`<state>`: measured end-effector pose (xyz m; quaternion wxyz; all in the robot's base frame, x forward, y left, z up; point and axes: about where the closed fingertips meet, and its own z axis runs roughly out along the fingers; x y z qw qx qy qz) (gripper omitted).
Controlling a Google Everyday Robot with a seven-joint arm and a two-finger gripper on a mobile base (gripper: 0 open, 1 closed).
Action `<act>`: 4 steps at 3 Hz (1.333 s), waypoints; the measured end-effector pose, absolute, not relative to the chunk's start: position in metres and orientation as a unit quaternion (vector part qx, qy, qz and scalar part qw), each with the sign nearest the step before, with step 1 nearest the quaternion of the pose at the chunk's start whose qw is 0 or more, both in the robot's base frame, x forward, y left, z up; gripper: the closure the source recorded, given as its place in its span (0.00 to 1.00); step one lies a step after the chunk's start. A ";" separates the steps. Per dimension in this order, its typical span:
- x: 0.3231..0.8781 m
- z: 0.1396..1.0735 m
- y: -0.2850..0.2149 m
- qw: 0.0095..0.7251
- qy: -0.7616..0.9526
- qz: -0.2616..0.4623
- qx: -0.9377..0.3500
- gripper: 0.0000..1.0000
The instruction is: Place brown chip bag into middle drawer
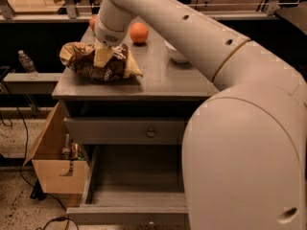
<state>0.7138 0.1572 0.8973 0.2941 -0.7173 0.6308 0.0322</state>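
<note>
The brown chip bag (98,63) lies on the left part of the grey cabinet's top (158,75), dark brown with tan ends. My gripper (102,57) reaches down from the big white arm and sits right on the middle of the bag, its pale fingers (100,56) pressed into it. The middle drawer (134,186) is pulled open at the bottom of the cabinet, a wide shallow grey tray with a small front knob (151,221). The arm hides the drawer's right part.
An orange (139,32) and a white bowl (175,54) sit at the back of the cabinet top. A closed knobbed drawer (124,131) is above the open one. An open cardboard box (55,159) stands left of the cabinet. A water bottle (26,63) is on a ledge at left.
</note>
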 end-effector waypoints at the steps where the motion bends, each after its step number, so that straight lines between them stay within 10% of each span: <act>1: 0.710 0.914 0.154 0.318 0.612 0.062 -0.721 0.87; 4: 0.627 1.027 0.125 0.349 0.473 0.102 -0.803 1.00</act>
